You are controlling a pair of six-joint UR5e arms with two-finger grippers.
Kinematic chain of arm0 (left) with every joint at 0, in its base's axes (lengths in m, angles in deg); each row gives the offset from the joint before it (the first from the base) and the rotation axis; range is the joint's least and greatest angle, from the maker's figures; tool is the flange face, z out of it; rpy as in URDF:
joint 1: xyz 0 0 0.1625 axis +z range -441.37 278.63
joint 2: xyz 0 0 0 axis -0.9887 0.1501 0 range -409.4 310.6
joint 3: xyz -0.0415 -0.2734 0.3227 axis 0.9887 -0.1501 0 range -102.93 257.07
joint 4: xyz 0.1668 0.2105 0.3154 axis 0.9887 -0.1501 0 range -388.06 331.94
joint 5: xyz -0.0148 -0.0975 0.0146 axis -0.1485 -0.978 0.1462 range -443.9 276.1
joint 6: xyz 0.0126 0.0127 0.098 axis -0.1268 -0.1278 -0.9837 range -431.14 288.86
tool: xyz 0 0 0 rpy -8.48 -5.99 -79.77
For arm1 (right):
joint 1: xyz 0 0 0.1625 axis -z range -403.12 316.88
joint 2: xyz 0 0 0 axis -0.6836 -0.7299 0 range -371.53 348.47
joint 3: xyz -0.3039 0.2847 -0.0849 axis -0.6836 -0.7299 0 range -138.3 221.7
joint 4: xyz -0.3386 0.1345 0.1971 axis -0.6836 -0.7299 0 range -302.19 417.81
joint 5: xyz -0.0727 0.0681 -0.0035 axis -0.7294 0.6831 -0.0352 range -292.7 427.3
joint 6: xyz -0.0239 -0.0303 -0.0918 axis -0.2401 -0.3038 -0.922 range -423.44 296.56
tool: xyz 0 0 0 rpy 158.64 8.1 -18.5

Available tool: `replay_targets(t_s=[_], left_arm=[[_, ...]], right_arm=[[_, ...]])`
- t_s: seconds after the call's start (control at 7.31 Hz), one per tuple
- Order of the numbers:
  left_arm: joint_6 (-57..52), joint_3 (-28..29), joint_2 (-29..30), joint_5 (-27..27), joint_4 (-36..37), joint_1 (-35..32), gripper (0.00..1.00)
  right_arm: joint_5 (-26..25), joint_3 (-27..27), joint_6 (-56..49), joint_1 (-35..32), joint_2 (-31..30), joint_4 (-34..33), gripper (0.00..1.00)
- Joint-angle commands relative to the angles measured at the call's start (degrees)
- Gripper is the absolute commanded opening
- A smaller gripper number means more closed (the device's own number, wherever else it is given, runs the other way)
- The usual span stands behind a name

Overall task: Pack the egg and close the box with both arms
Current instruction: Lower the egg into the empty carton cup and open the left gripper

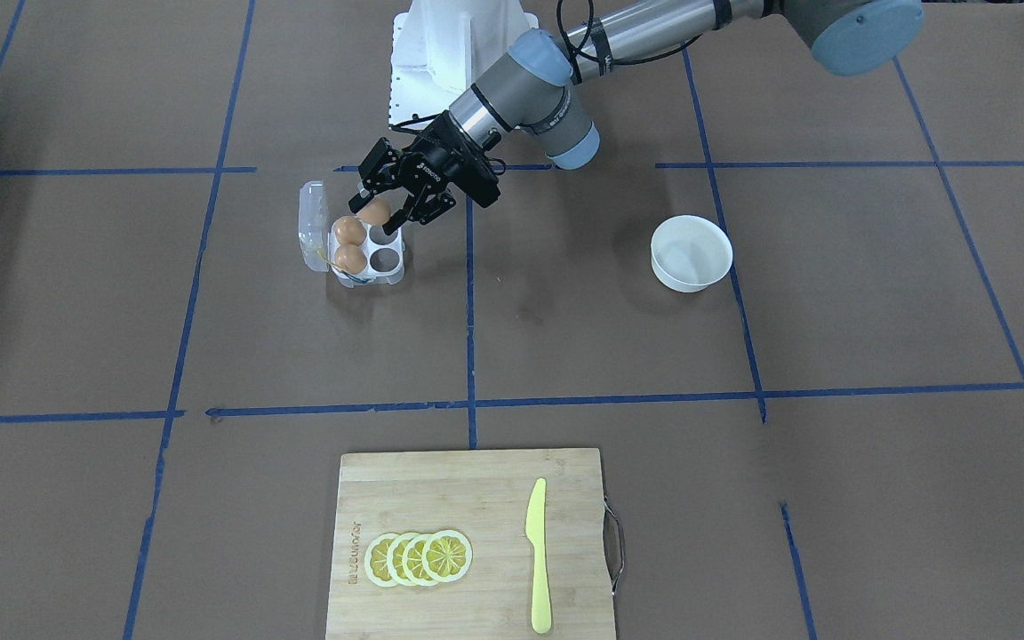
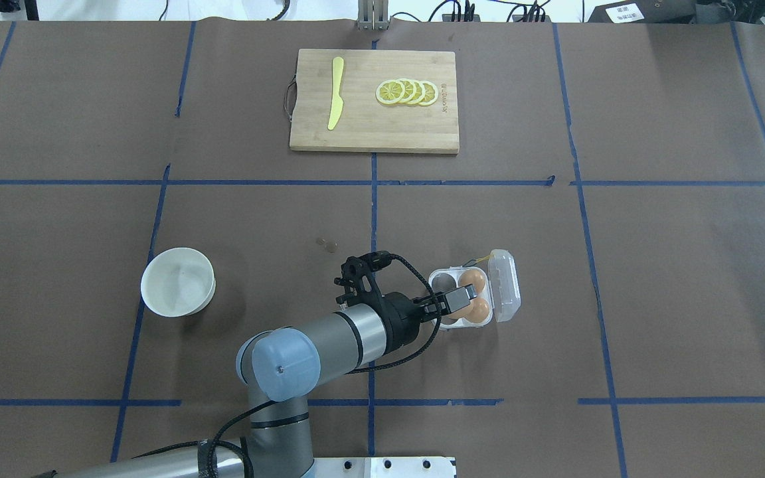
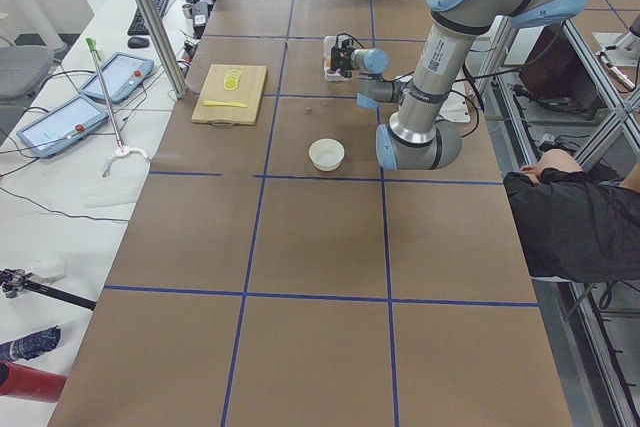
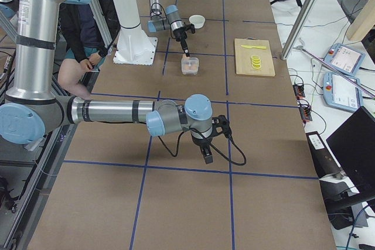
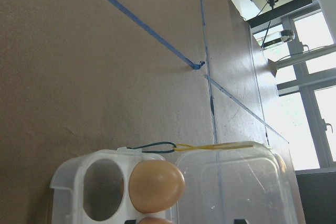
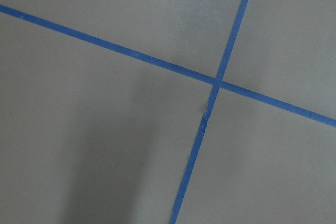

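Note:
The clear box (image 1: 395,271) stands open, its lid (image 1: 312,222) folded back on the side away from my left arm. Two orange-brown eggs (image 1: 349,230) (image 1: 350,259) sit in the cups next to the lid, and the other two cups are empty. My left gripper (image 1: 380,216) is shut on a third egg (image 1: 374,212), just above the empty cup nearest the robot. In the overhead view the left gripper (image 2: 460,297) hides that egg. The left wrist view shows the box (image 5: 68,182) and its yellow string (image 5: 215,146). My right gripper (image 4: 206,155) hovers over bare table, and it is wide open.
A white bowl (image 1: 692,253) stands on my left arm's side. A wooden cutting board (image 1: 468,498) with lemon slices (image 1: 419,557) and a yellow knife (image 1: 537,551) lies at the far edge. The white pedestal (image 1: 463,44) stands behind the box.

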Motion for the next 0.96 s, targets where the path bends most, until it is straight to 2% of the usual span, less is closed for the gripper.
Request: replay_targets(t_s=[0.0, 0.41, 0.82], left_arm=[[-0.1, 0.0, 0.0, 0.0, 0.1, 0.1, 0.58], [-0.3, -0.1, 0.0, -0.1, 0.2, 0.1, 0.67], [-0.4, -0.1, -0.1, -0.1, 0.2, 0.1, 0.7]], right_arm=[[-0.1, 0.0, 0.0, 0.0, 0.0, 0.0, 1.0], [-0.1, 0.0, 0.0, 0.0, 0.0, 0.0, 1.0], [0.0, 0.0, 0.0, 0.0, 0.0, 0.0, 1.0]])
